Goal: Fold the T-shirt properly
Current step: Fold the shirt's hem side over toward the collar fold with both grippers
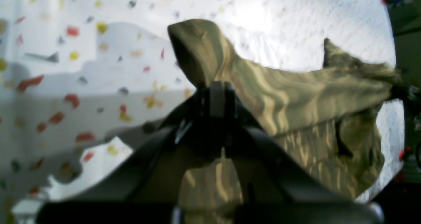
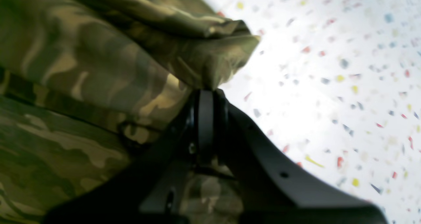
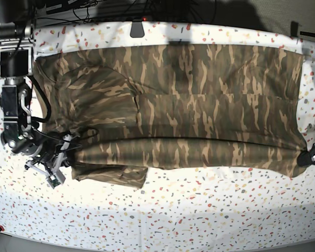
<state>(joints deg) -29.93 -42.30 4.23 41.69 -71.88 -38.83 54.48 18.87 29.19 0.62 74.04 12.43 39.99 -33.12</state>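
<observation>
The camouflage T-shirt (image 3: 199, 100) lies spread wide across the speckled white table (image 3: 199, 210), and its near long edge is drawn up into a fold. My right gripper (image 3: 72, 147), at the base view's left, is shut on a bunched corner of the T-shirt (image 2: 82, 69), pinched at its fingertips (image 2: 207, 92). My left gripper (image 3: 310, 156), at the far right edge, is shut on the other end of that edge. In the left wrist view the T-shirt (image 1: 296, 95) hangs stretched away from the closed left gripper (image 1: 217, 87). A sleeve flap (image 3: 113, 176) sticks out below the fold.
The right arm's base and cables (image 3: 13, 63) stand at the table's left. Dark equipment lines the far edge, with a small dark piece (image 3: 137, 29) on it. A strip of bare speckled table runs along the front edge.
</observation>
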